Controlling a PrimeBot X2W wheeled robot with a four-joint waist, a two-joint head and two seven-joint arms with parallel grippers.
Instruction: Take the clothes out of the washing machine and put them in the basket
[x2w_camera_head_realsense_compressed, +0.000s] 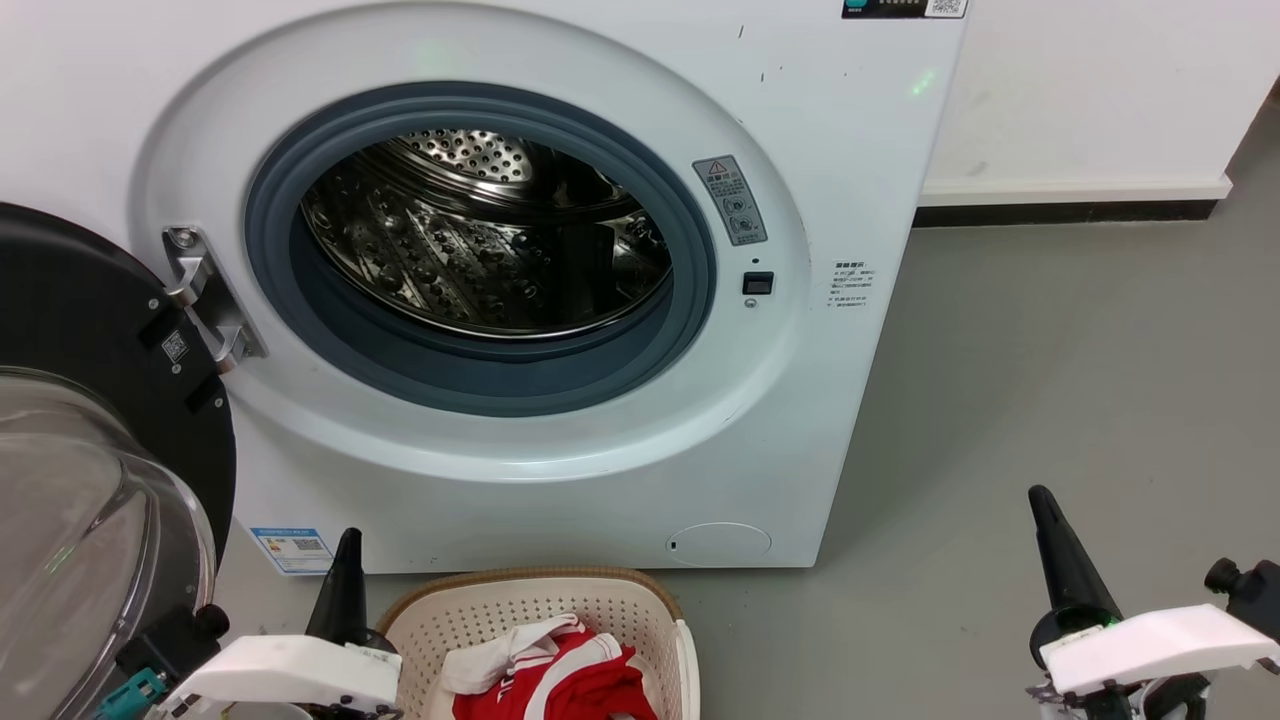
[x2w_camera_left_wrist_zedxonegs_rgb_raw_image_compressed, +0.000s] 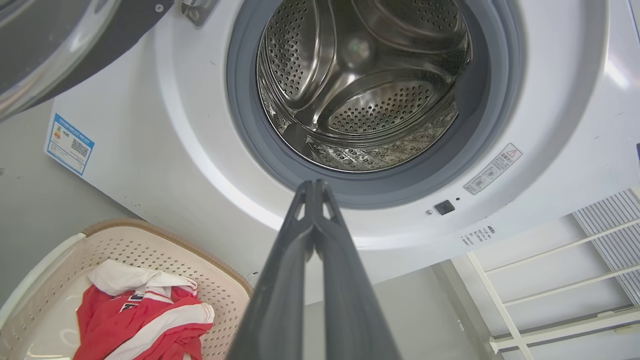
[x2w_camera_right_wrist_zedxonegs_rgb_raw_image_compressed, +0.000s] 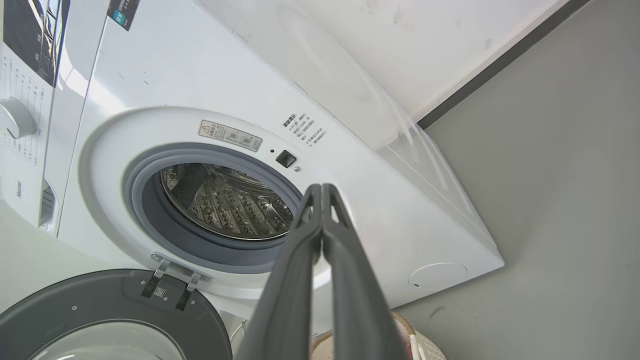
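The white washing machine (x2w_camera_head_realsense_compressed: 820, 120) stands with its black-rimmed door (x2w_camera_head_realsense_compressed: 100, 330) swung open to the left; its steel drum (x2w_camera_head_realsense_compressed: 480, 230) shows bare metal, no fabric in it. The red and white clothes (x2w_camera_head_realsense_compressed: 560, 675) lie in the cream basket (x2w_camera_head_realsense_compressed: 530, 592) on the floor below the opening, also the clothes (x2w_camera_left_wrist_zedxonegs_rgb_raw_image_compressed: 140, 320) in the basket (x2w_camera_left_wrist_zedxonegs_rgb_raw_image_compressed: 165, 237) in the left wrist view. My left gripper (x2w_camera_head_realsense_compressed: 348, 540) is shut, empty, just left of the basket. My right gripper (x2w_camera_head_realsense_compressed: 1040, 497) is shut, empty, over the floor to the right. Both pairs of fingertips meet in the wrist views, left (x2w_camera_left_wrist_zedxonegs_rgb_raw_image_compressed: 313, 186), right (x2w_camera_right_wrist_zedxonegs_rgb_raw_image_compressed: 320, 188).
Grey floor (x2w_camera_head_realsense_compressed: 1080, 360) stretches right of the machine to a white wall with a dark skirting (x2w_camera_head_realsense_compressed: 1070, 212). The open door's glass bowl (x2w_camera_head_realsense_compressed: 80, 520) bulges close beside my left arm. A white slatted rack (x2w_camera_left_wrist_zedxonegs_rgb_raw_image_compressed: 575, 280) shows in the left wrist view.
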